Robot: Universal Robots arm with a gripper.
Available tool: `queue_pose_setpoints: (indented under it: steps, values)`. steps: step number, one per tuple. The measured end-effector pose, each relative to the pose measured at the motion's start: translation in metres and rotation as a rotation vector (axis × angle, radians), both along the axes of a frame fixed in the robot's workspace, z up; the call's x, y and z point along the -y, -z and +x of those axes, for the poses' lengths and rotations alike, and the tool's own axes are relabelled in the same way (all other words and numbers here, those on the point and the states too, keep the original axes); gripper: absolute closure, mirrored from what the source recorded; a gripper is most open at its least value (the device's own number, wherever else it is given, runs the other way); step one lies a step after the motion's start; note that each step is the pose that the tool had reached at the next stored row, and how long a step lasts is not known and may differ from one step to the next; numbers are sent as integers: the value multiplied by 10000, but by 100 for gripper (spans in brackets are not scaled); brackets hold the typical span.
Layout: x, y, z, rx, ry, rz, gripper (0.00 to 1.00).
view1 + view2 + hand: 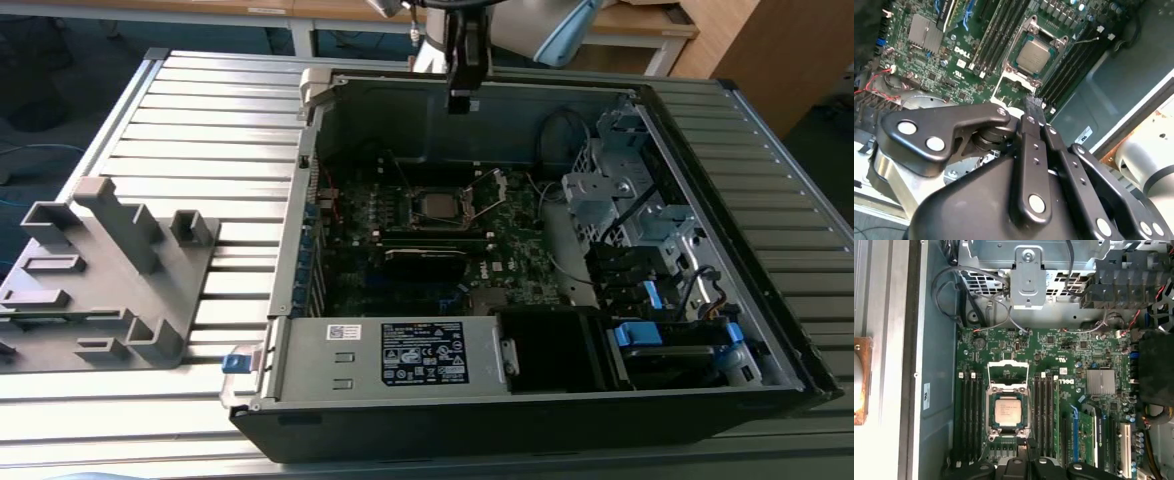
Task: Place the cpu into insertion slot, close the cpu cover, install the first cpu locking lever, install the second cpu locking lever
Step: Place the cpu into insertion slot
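Observation:
The cpu lies flat in its socket on the green motherboard, silver top up; it also shows as the cpu and the cpu. The cpu cover is swung open and stands off one end of the socket, seen too as the cpu cover. My gripper hangs high over the open computer case, above its back wall and well clear of the board. Its black fingers sit together with nothing between them. In the first wrist view the gripper is just off the socket's other end.
Memory slots flank the socket on both sides. A finned heatsink, loose cables and a metal drive cage crowd the case. A power supply fills its near end. A grey plastic fixture stands at the exterior view's left.

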State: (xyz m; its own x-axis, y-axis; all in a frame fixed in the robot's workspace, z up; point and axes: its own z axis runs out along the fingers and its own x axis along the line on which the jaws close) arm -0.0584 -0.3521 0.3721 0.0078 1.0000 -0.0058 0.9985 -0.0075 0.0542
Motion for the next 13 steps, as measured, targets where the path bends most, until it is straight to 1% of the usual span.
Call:
queue_pose_setpoints:
  steps: [2, 8, 10, 11, 12, 13]
  values:
    - [1, 30, 0, -1, 2, 18, 89]
    - [8, 138, 0, -1, 12, 19, 89]
    - [12, 176, -1, 0, 105, 19, 89]
    - [14, 191, -1, 0, 185, 19, 89]
    - [29, 318, -1, 4, 862, 19, 89]
    - [29, 318, -1, 4, 862, 19, 89]
